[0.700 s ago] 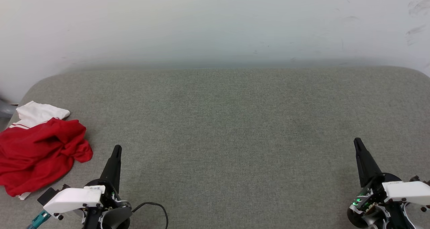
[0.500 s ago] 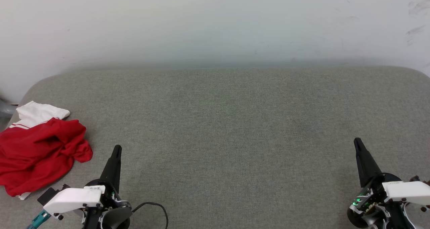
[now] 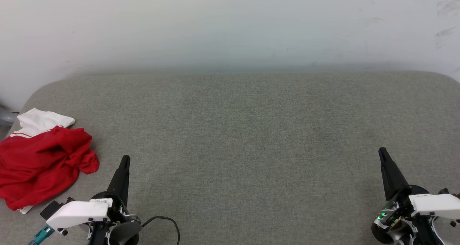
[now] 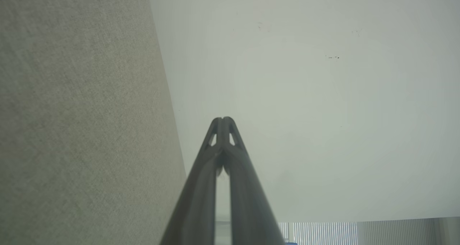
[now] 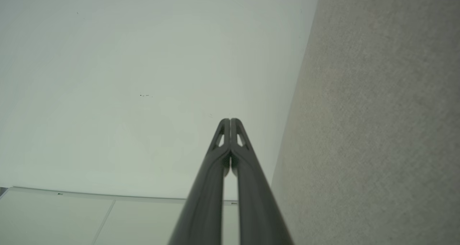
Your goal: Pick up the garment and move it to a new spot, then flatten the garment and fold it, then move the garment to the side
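The garment [image 3: 39, 162], red with a white sleeve and thin red-and-white stripe trim, lies crumpled at the left edge of the grey padded surface [image 3: 244, 130]. Just right of it, at the lower left of the head view, my left gripper [image 3: 124, 159] is shut and holds nothing, its tip a short way from the red cloth. Far across the surface at the lower right stands my right gripper [image 3: 381, 151], also shut and empty. In the left wrist view the left gripper [image 4: 223, 119] has its fingertips pressed together, as does the right gripper [image 5: 230, 120] in the right wrist view.
A pale wall [image 3: 230, 25] rises behind the padded surface. A black cable [image 3: 169, 221] loops by my left wrist. The surface's rounded far corners curve down at left and right.
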### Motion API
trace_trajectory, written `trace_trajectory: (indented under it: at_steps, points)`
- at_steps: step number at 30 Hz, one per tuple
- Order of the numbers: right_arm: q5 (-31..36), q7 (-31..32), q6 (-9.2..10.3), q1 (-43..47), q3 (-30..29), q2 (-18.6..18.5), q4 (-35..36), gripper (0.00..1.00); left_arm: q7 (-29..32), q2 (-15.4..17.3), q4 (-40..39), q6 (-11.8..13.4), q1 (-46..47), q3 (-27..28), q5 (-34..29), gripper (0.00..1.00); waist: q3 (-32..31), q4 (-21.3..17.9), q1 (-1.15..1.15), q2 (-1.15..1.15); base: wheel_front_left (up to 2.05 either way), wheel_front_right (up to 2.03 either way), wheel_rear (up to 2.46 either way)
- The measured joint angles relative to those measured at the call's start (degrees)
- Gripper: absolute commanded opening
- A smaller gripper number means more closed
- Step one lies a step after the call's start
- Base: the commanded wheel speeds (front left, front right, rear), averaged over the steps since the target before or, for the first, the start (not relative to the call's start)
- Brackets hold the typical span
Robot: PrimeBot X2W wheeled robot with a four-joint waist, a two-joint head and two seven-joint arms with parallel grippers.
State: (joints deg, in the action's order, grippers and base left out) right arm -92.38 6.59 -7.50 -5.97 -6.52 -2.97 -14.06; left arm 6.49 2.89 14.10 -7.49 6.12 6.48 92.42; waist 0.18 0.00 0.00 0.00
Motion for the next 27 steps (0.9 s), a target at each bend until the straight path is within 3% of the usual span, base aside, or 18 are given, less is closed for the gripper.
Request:
trace_trajectory:
  at_steps: [2, 3, 4, 5, 6, 15, 27]
  points:
    - [0.0, 0.0, 0.0, 0.0, 0.0, 0.0, 0.0, 0.0, 0.0, 0.0, 0.0, 0.0, 0.0, 0.0, 0.0, 0.0, 0.0, 0.0, 0.0, 0.0, 0.0, 0.0, 0.0]
    - [0.0, 0.0, 0.0, 0.0, 0.0, 0.0, 0.0, 1.0, 0.0, 0.0, 0.0, 0.0, 0.0, 0.0, 0.0, 1.0, 0.0, 0.0, 0.0, 0.0, 0.0, 0.0, 0.0]
    - [0.0, 0.0, 0.0, 0.2, 0.0, 0.0, -0.4, 1.0, 0.0, 0.0, 0.4, 0.0, -0.2, 0.0, 0.0, 1.0, 0.0, 0.0, 0.0, 0.0, 0.0, 0.0, 0.0]
    - [0.0, 0.0, 0.0, 0.7, 0.0, 0.0, -0.9, 0.0, -0.1, -0.1, 1.0, 0.0, -0.5, -0.1, 0.0, 0.0, 0.0, 0.0, 0.0, 0.0, 0.0, 0.0, 0.0]
    - [0.0, 0.0, 0.0, 1.2, 0.0, 0.0, -1.4, 1.0, -0.1, -0.1, 1.5, 0.0, -1.1, -0.2, 0.0, 1.0, 0.0, 0.0, 0.0, 0.0, 0.0, 0.0, 0.0]
    - [3.1, -2.1, 0.01, 2.7, -0.1, 0.0, -1.9, 1.0, -2.2, -0.2, 1.7, 0.0, -2.4, -0.4, -3.0, 1.0, 0.0, 0.0, 0.0, 0.0, 0.0, 0.0, 0.0]
    - [15.9, -5.2, 0.01, 3.2, -0.5, 0.1, 2.3, 1.0, -5.3, -0.2, -1.9, 2.2, -2.4, -0.4, -15.5, 1.0, 0.1, 0.1, 0.0, 0.0, 0.0, 0.0, 0.0]
